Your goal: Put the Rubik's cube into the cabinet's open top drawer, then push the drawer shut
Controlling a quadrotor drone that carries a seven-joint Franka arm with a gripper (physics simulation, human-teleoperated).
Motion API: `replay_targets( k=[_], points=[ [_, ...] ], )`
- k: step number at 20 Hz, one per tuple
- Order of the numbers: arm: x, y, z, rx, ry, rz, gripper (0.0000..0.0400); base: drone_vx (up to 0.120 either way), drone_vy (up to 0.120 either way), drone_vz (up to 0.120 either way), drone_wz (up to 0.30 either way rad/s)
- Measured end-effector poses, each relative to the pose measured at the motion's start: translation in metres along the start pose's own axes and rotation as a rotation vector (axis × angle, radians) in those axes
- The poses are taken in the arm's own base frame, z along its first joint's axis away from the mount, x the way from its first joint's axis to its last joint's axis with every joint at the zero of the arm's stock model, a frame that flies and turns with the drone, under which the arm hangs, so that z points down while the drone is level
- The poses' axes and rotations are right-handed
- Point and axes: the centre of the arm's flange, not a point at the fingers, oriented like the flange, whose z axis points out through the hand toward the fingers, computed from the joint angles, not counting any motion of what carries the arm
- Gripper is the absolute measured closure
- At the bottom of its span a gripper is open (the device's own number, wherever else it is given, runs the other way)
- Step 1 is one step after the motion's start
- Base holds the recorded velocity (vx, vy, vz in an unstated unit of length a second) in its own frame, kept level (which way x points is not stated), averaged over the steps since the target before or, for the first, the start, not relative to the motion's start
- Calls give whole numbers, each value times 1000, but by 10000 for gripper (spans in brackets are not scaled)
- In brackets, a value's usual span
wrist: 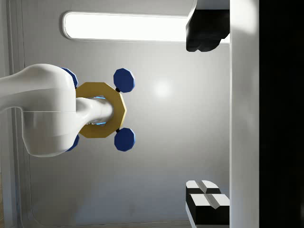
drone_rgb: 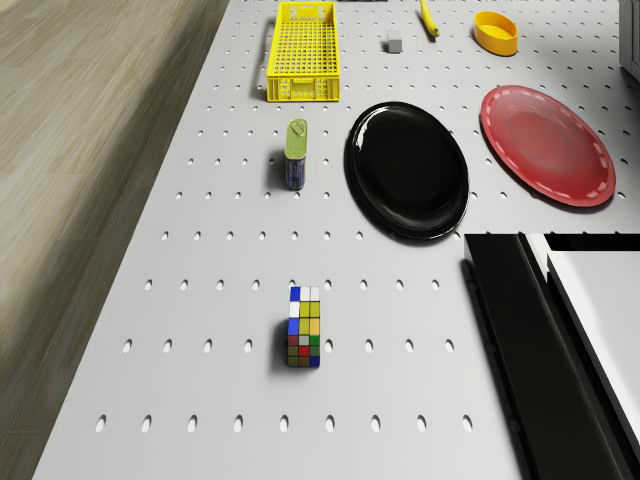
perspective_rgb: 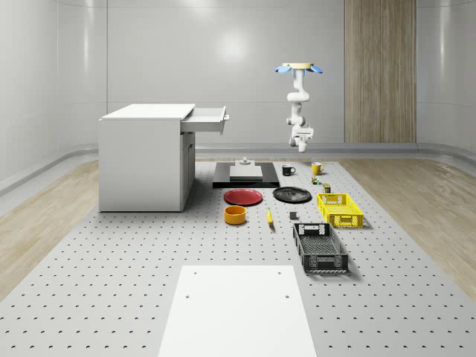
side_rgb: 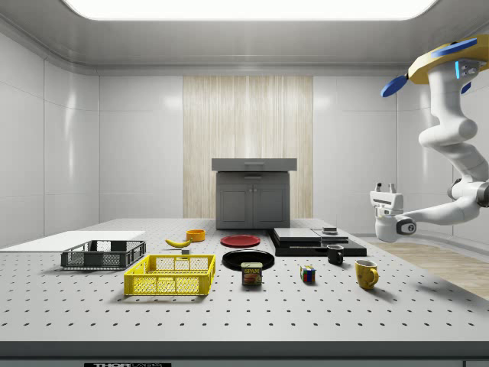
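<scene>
The Rubik's cube (drone_rgb: 304, 328) is seen standing alone on the perforated surface (drone_rgb: 200, 300), flat on one face, near the far right part of the layout in the whole-scene view. A small, light, rigid block is judged; its faces are probably smooth and somewhat slippery, so a pinch across two opposite flat sides, level with its middle, is advised rather than across corners.

The drone (perspective_rgb: 298, 68) hovers high above the far right of the surface, and the hand (side_rgb: 385, 191) hangs in the air well above the cube, turned upward rather than down, as the wrist view looks back at the rotors. Its fingers (wrist: 204, 28) are spread well apart and nothing is held.

Open room around the cube is generous. The tin can (drone_rgb: 296, 152) and the black plate (drone_rgb: 407, 168) lie well apart from it, and the black slab (drone_rgb: 530, 340) lies to one side with a clear strip between. In the side view the black mug (side_rgb: 335, 254) and the yellow mug (side_rgb: 366, 273) stand near, though how close they are in depth is hard to judge.

The top drawer (perspective_rgb: 204, 119) of the cabinet (perspective_rgb: 145, 160) juts out open at the left, well apart from the cube, so a long carry over the slab is expected. Its front edge is to be cleared before lowering.
</scene>
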Motion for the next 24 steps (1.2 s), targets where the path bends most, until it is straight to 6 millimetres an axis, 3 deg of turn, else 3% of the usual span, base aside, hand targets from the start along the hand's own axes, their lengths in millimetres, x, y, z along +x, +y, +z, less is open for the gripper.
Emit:
replay_targets(
  k=[8,15,19,24],
  points=[
    [-10,-9,1,-91,100,-2,0,120,115,0,0],
    [-37,-35,14,-371,385,-9,0,120,0,-6,0],
    [-61,-58,48,-715,730,-17,0,120,0,-120,0],
    [-69,-65,129,-1312,1321,-30,0,120,0,-120,0]
  ],
)
